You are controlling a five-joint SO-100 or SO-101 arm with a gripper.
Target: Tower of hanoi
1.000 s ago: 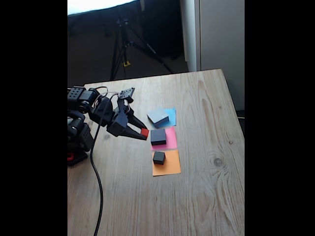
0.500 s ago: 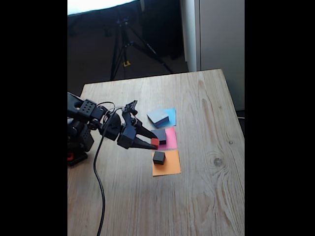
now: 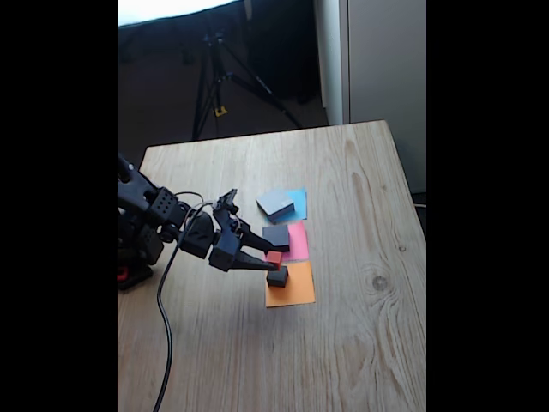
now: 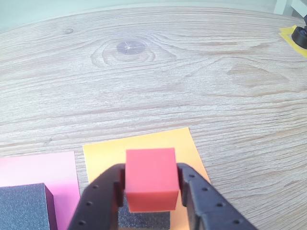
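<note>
My gripper [image 3: 273, 257] is shut on the tiny red cube [image 3: 274, 257] and holds it just above the smallest black block [image 3: 277, 276], which sits on the orange paper square [image 3: 292, 290]. In the wrist view the red cube [image 4: 150, 185] sits between my fingers [image 4: 201, 201], with the black block [image 4: 144, 219] right beneath and the orange paper [image 4: 144, 146] behind. A medium dark block [image 3: 276, 234] rests on the pink paper [image 3: 298, 242]; its corner [image 4: 24, 206] shows at the lower left of the wrist view. The largest grey block [image 3: 275, 203] lies on the blue paper [image 3: 298, 202].
The wooden table [image 3: 360, 343] spreads right and front of the papers. My arm's base [image 3: 133, 249] stands at the left edge, a black cable [image 3: 163, 343] trailing toward the front. A tripod [image 3: 214, 77] stands behind the table. A yellow patch with a dark object [image 4: 298, 36] lies far right.
My gripper has carried the red cube rightward and downward, from beside the pink paper to just over the small black block on the orange paper.
</note>
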